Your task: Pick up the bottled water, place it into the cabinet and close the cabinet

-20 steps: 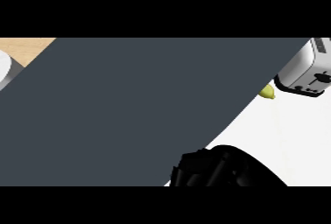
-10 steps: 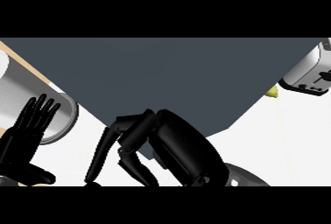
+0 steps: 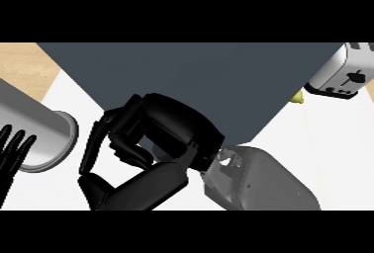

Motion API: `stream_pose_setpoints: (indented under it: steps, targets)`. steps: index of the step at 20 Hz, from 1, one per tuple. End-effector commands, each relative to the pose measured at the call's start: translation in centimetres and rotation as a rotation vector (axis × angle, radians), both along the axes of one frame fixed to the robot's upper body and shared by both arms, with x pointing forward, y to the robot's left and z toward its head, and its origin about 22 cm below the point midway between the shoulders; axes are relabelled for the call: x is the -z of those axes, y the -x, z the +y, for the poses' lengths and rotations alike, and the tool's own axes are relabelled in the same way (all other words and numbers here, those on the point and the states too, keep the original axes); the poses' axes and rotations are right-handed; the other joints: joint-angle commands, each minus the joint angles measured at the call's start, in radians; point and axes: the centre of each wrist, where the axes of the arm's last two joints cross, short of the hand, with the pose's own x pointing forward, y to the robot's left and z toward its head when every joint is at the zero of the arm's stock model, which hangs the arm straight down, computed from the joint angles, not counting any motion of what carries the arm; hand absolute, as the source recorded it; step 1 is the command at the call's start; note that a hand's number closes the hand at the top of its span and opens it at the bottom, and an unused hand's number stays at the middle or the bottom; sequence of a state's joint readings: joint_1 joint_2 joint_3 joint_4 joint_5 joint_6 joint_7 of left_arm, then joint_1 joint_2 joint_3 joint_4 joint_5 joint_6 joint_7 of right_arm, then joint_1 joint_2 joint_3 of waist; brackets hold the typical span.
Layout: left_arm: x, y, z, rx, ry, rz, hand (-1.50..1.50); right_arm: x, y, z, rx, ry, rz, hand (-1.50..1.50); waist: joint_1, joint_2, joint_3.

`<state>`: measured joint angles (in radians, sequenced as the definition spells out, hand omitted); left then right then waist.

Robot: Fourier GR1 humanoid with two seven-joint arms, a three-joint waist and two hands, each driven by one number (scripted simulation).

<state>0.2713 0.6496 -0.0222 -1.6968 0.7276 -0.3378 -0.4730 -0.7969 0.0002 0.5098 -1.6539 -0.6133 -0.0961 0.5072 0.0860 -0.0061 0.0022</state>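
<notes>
A dark grey cabinet door (image 3: 205, 74) fills the upper middle of the head view, its lower corner near the centre. My right hand (image 3: 171, 128) lies against that lower edge with its fingers curled downward and nothing visible in them. Behind it the grey right forearm (image 3: 263, 180) comes in from the lower right. At the left edge my left hand (image 3: 13, 153) rests open, fingers up. No bottled water shows in this view.
A silver cylindrical pot (image 3: 36, 133) lies on the white counter (image 3: 329, 138) at the left, beside my left hand. A silver toaster (image 3: 343, 74) stands at the top right, with a small yellow-green item (image 3: 297, 98) half hidden by the door.
My right hand has risen from the lower edge to the door's lower corner. The door now covers less of the view. The left hand sits further left and lower than half a second ago.
</notes>
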Motion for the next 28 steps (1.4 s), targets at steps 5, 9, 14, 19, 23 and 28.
stream_pose_setpoints:
  steps: [5, 9, 14, 19, 23, 28]
  targets:
    - [-3.1, 3.8, -1.5, -0.057, -0.011, 0.011, -1.50, 0.2, -6.8, -2.5, 0.102, -0.021, -0.023, 1.50, -0.049, 0.007, -0.001]
    - [-3.3, 4.2, -1.7, -0.079, -0.002, 0.009, -1.50, 1.1, -8.8, -3.3, 0.244, 0.008, -0.077, 1.50, -0.059, 0.007, -0.002]
    - [-4.6, 4.3, -2.1, -0.060, -0.015, 0.015, -1.50, 2.9, -9.8, -4.1, 0.368, 0.041, -0.131, 1.50, -0.064, 0.007, -0.001]
    - [-4.2, 3.6, -1.6, -0.045, -0.001, 0.010, -1.50, 2.0, -11.3, -4.3, 0.423, 0.041, -0.129, 1.50, -0.064, 0.014, -0.003]
    - [-3.9, 3.4, -2.9, -0.048, 0.011, 0.020, -1.50, 0.8, -11.7, -5.6, 0.480, 0.008, -0.184, -1.50, -0.074, 0.017, -0.003]
    - [-3.9, 3.5, -3.1, -0.039, 0.005, 0.022, -1.50, 0.7, -12.0, -7.0, 0.479, 0.018, -0.197, -1.50, -0.074, 0.014, -0.003]
